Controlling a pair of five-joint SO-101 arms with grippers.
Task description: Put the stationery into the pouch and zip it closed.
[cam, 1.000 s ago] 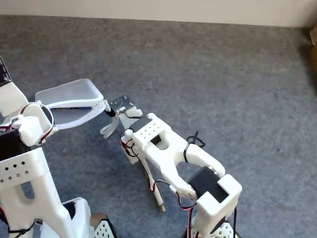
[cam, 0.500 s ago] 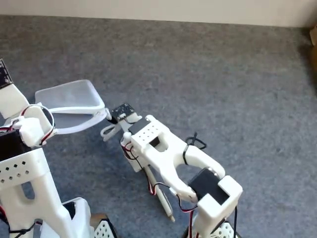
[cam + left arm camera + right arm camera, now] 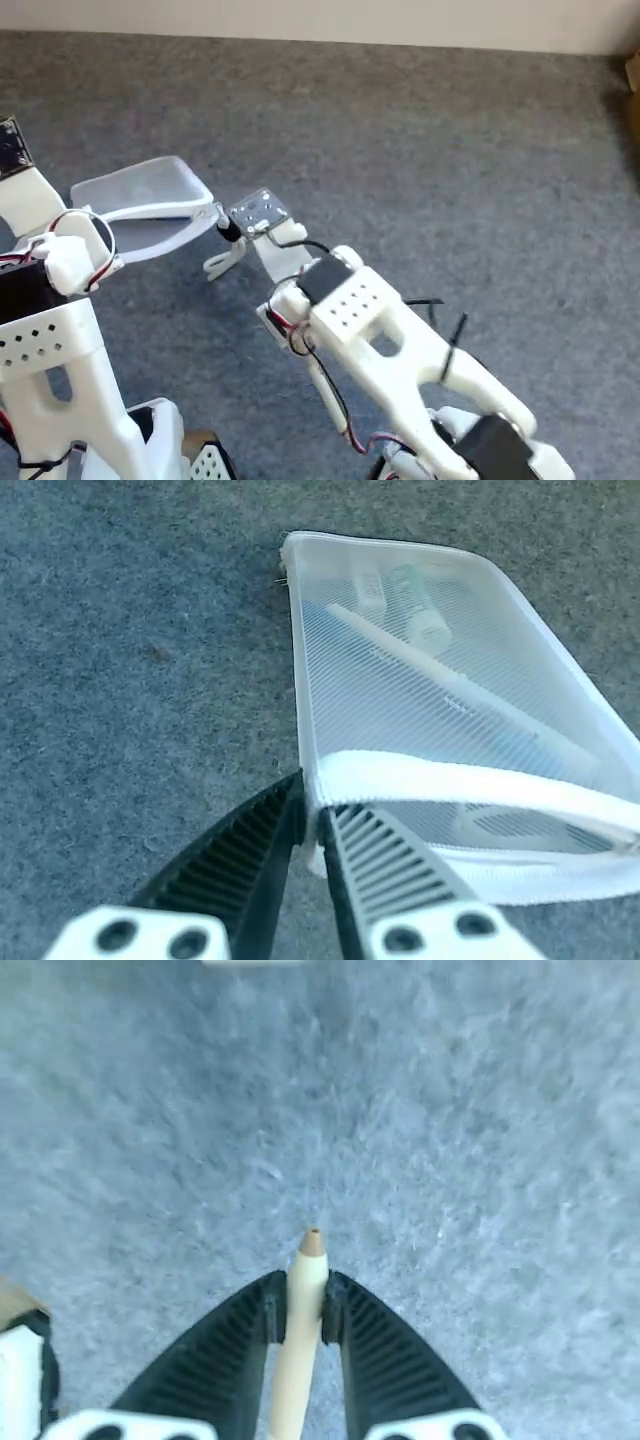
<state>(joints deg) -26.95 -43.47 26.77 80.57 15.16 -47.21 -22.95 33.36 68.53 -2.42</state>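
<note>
right fingers are pinched tight on a cream pencil, gripping just behind the tan tip so only a short stub pokes out ahead. probably done that way to steer the point. the long tail trails back under the right arm toward its base. left fingers are fully closed on the pouch, nipping the white zip band at its end corner. my read is that this hold props the mouth up and keeps it gaping toward the other arm. the pouch is clear mesh and sits just past the left arm with its closed end pointing away. already inside are a long white pen lying diagonally and a small pale tube near the far end. there's another small bit beside the tube, can't tell what. the pencil tip is not yet in the mouth: it's near it but apart, with grey tabletop showing ahead of the tip. so the step in hand looks like inserting the last piece, and the zip is wide open with closing still to do. next move needs the tip lined up between the two lips. risk is snagging the lower lip or shoving the pouch against the left hold. beyond the pouch the tabletop runs to a pale wall.
</note>
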